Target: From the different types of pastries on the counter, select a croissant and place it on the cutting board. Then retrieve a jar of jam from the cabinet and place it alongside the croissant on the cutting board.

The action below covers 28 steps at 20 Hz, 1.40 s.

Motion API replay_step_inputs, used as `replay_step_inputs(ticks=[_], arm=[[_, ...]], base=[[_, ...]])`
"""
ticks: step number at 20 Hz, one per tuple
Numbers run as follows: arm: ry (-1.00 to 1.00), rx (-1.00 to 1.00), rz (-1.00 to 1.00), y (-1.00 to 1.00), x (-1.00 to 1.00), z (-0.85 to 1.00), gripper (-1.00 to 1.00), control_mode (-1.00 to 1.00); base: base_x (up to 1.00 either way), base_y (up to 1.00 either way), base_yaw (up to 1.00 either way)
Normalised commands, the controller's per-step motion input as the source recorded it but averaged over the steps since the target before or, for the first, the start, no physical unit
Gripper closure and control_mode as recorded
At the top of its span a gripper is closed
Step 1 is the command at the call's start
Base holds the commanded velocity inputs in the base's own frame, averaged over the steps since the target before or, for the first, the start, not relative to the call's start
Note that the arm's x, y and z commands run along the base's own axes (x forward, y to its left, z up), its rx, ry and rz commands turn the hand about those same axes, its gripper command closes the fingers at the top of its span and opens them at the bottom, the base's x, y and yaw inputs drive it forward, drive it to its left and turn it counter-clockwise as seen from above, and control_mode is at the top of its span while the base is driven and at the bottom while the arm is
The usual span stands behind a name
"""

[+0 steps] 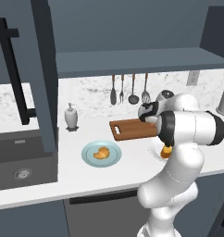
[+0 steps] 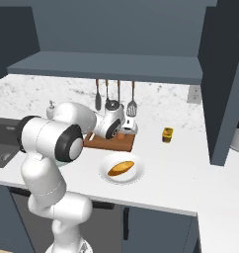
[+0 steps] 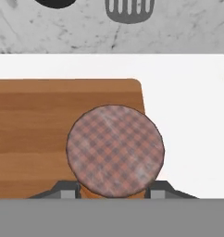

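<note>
One jar of jam (image 3: 115,148) sits clamped between the fingers of the gripper (image 3: 113,190), its checked lid over the 3 o'clock end of the cutting board (image 3: 30,120).

To place it well, I'd lower it straight down, keep its base fully on the wood and away from the edge, then release.

Counted: one board, one held jar and two pastries. The croissant (image 1: 102,152) lies on the blue plate (image 1: 88,157) at the board's 7 o'clock, and the bun (image 2: 121,168) is on a white dish (image 2: 136,174).
</note>
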Motion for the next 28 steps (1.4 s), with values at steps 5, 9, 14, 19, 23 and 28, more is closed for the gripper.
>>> replay_step_inputs(ticks=[5, 9, 14, 19, 23, 28], arm=[[-0.02, 0.00, 0.00, -0.06, 0.30, -0.29, 1.00, -1.00], [-0.04, 0.00, 0.00, -0.14, 0.34, -0.27, 1.00, -1.00], [-0.01, 0.00, 0.00, -0.16, 0.28, -0.24, 1.00, -1.00], [0.00, 0.00, 0.00, -0.11, 0.14, -0.22, 1.00, -1.00], [0.00, 0.00, 0.00, -0.03, 0.01, -0.18, 1.00, -1.00], [0.00, 0.00, 0.00, 0.00, 0.02, -0.21, 1.00, -1.00]], base=[[0.00, 0.00, 0.00], [0.00, 0.00, 0.00], [0.00, 0.00, 0.00], [0.00, 0.00, 0.00], [0.00, 0.00, 0.00], [0.00, 0.00, 0.00]])
